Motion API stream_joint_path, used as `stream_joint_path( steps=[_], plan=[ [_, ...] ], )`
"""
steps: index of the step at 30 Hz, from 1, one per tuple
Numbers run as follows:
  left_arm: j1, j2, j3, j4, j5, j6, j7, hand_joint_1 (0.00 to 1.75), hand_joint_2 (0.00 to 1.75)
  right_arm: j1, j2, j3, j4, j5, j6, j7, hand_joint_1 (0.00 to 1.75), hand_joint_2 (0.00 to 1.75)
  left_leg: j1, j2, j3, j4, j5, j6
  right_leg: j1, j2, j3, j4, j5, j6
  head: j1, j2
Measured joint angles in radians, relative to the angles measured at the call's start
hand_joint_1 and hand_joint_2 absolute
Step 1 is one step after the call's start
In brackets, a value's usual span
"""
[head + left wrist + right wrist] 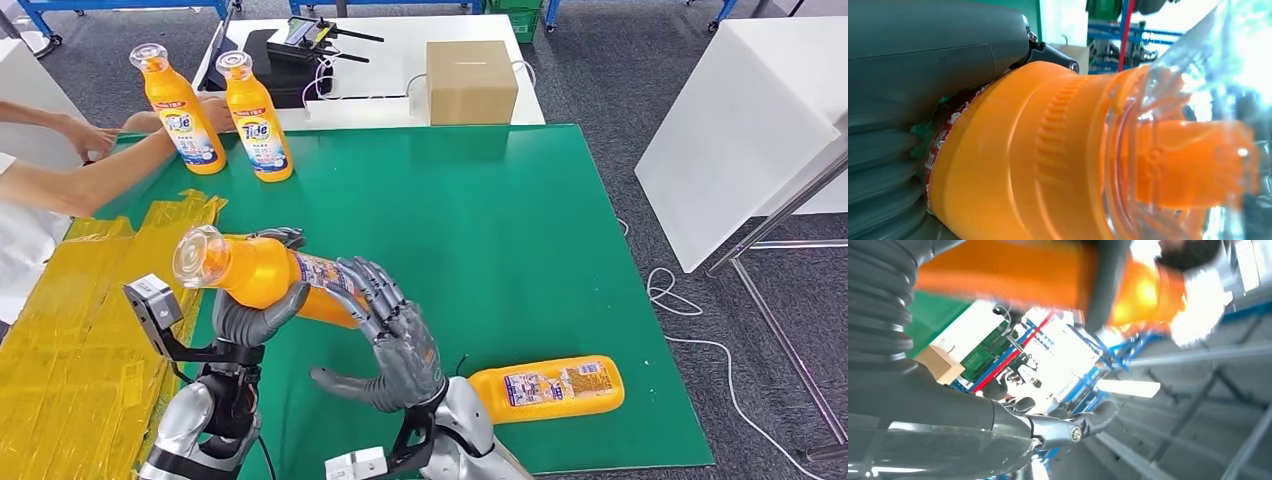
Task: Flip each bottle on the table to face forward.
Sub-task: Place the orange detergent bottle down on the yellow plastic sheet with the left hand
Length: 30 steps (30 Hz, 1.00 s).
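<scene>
While a person's arms [70, 165] reach in at the far left edge of the counter [520, 220], two orange bottles [182, 110] stand upright just beside them, each label reading "Tide". Yellow sheeting [80, 320] covers the near left of the green mat. Above it the left hand [250, 315] holds a third bottle [262, 275] tilted off the surface, clear cap toward the left, fingers [283, 238] wrapped round its body; the left wrist view shows the cap close up. Its label has small print too fine to read. The right hand [395, 345] lies against the bottle's lower end, fingers spread over the label, thumb apart; whether it grips is unclear. A fourth bottle [548, 388] lies on its side near the front edge, label up, print unreadable. A cardboard box [471, 82] sits on a white table behind. Open green mat stretches right; grey floor and cables lie beyond.
</scene>
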Motion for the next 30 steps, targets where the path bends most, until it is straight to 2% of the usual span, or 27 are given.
stream_joint_path(
  steps=[4, 6, 8, 10, 11, 13, 14, 21, 25, 29, 30],
  plan=[
    [0.015, 0.000, 0.018, -0.007, -0.020, 0.042, -0.019, 1.75, 1.75, 0.041, -0.031, -0.009, -0.143, -0.048, 0.006, -0.022, 0.00, 1.75, 0.000, 0.000, 0.000, 0.000, 0.000, 0.000, 0.000, 0.000, 0.000, 0.000, 0.000, 0.000, 0.000, 0.000],
    [0.017, 0.000, 0.028, -0.010, -0.116, 0.132, -0.039, 1.75, 1.75, 0.070, -0.040, -0.020, -0.219, -0.072, 0.025, -0.031, 0.00, 1.75, 0.000, 0.000, 0.000, 0.000, 0.000, 0.000, 0.000, 0.000, 0.000, 0.000, 0.000, 0.000, 0.000, 0.000],
    [0.019, -0.001, 0.037, -0.029, -0.358, 0.320, -0.036, 1.75, 1.75, 0.110, -0.054, -0.048, -0.318, -0.121, 0.099, -0.034, 0.00, 1.75, 0.000, -0.001, 0.000, 0.000, 0.000, 0.000, 0.000, 0.000, 0.000, 0.000, 0.000, 0.000, 0.000, 0.000],
    [0.023, -0.003, 0.051, -0.056, -0.727, 0.495, -0.001, 1.75, 1.75, 0.152, -0.068, -0.096, -0.417, -0.153, 0.196, -0.034, 0.00, 1.75, 0.000, -0.001, 0.000, 0.000, 0.000, 0.000, 0.000, 0.000, 0.000, 0.000, 0.000, 0.000, 0.000, 0.000],
    [0.024, -0.004, 0.060, -0.067, -0.928, 0.538, 0.022, 1.75, 1.75, 0.171, -0.073, -0.125, -0.459, -0.155, 0.233, -0.034, 0.00, 1.75, 0.000, -0.001, 0.000, 0.000, 0.000, 0.000, 0.000, -0.001, 0.000, 0.000, 0.000, 0.000, 0.000, 0.000],
    [0.027, -0.007, 0.074, -0.077, -1.256, 0.551, 0.072, 1.75, 1.75, 0.203, -0.080, -0.177, -0.521, -0.151, 0.274, -0.034, 0.00, 1.75, -0.001, -0.002, 0.000, 0.000, 0.000, 0.000, 0.000, -0.002, 0.000, -0.001, 0.000, 0.000, 0.000, 0.000],
    [0.030, -0.010, 0.079, -0.079, -1.368, 0.548, 0.100, 1.75, 1.75, 0.218, -0.082, -0.202, -0.547, -0.149, 0.287, -0.034, 0.00, 1.75, -0.001, -0.002, 0.000, 0.000, -0.001, 0.000, -0.001, -0.002, 0.000, -0.001, 0.000, 0.000, 0.000, 0.000],
    [0.023, -0.018, 0.108, -0.036, -1.770, 0.514, 0.317, 1.75, 1.75, 0.300, -0.087, -0.350, -0.647, -0.164, 0.359, -0.020, 0.00, 1.75, -0.001, 0.000, 0.001, 0.000, -0.001, 0.000, -0.002, 0.000, 0.000, -0.001, 0.000, 0.000, 0.000, 0.000],
    [-0.002, 0.004, 0.125, 0.030, -1.861, 0.493, 0.429, 1.75, 1.75, 0.331, -0.091, -0.428, -0.673, -0.205, 0.432, 0.014, 0.00, 0.00, -0.001, 0.000, 0.001, 0.000, -0.001, 0.000, -0.001, 0.000, 0.000, -0.001, 0.000, 0.000, 0.000, 0.000],
    [-0.038, 0.083, 0.096, 0.095, -1.868, 0.474, 0.615, 1.75, 1.75, 0.349, -0.099, -0.500, -0.684, -0.244, 0.505, 0.040, 0.00, 1.75, -0.001, 0.000, 0.001, 0.000, -0.001, 0.000, 0.000, 0.000, 0.000, -0.001, 0.000, 0.000, 0.000, 0.000],
    [-0.051, 0.107, 0.080, 0.117, -1.868, 0.467, 0.655, 1.75, 1.75, 0.353, -0.103, -0.516, -0.684, -0.245, 0.517, 0.044, 0.00, 1.75, -0.001, 0.000, 0.001, 0.000, 0.000, 0.000, 0.000, 0.000, 0.000, -0.001, 0.000, 0.000, 0.000, 0.000]
  ],
)
